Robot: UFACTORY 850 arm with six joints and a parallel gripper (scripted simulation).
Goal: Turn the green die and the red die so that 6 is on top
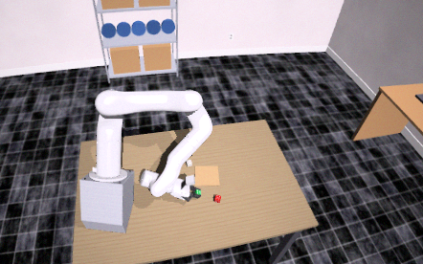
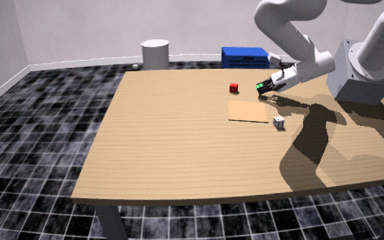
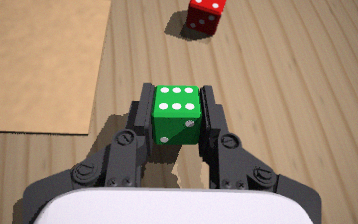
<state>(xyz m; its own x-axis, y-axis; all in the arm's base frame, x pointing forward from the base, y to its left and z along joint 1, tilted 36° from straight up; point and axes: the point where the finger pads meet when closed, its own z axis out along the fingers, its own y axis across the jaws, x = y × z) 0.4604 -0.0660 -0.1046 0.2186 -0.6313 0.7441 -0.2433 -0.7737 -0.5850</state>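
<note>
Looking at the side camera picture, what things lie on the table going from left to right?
Red die → mat → green die, held in the gripper → white die.

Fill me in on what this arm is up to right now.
The arm's gripper is shut on the green die, holding it just above the table, beside the mat rather than over it. In the wrist view the die's six-pip face points up toward the camera. The red die sits on the bare wood past the mat, and the white die rests off the mat's near corner. No die is on the mat yet.
</note>
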